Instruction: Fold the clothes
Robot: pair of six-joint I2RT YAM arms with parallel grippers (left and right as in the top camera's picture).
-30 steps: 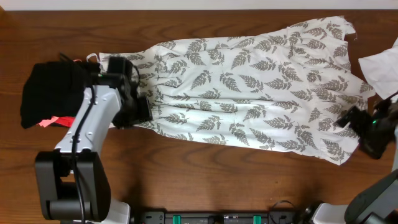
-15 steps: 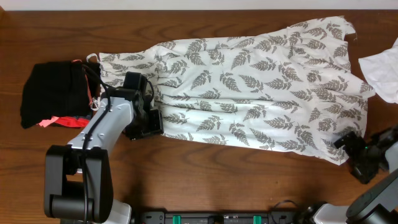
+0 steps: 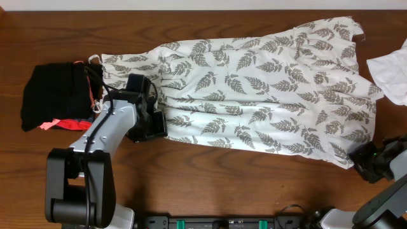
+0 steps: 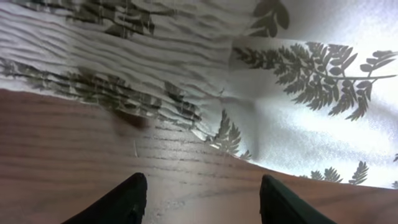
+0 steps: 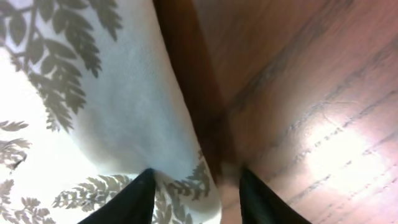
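Dress [image 3: 254, 89] lies spread flat on the table [image 3: 222, 191], straps end toward the black bundle [image 3: 54, 95], wide hem at the other end. Fern print faces up, with light wrinkles.

Left gripper [image 3: 149, 124] is at the dress's near edge, at the narrow bodice end. In the wrist view its fingers [image 4: 134, 193] are apart over bare wood just short of the dress edge, with nothing between them.

Right gripper [image 3: 362, 159] is at the dress's near hem corner. In the wrist view its fingers [image 5: 140, 193] are apart and straddle that corner. Cloth and wood both show in the gap, and the cloth is not pinched. That view is blurry.

Black bundle with pink trim lies just beyond the straps end of the dress. A plain white cloth [image 3: 389, 73] lies just past the hem end, at the frame edge.
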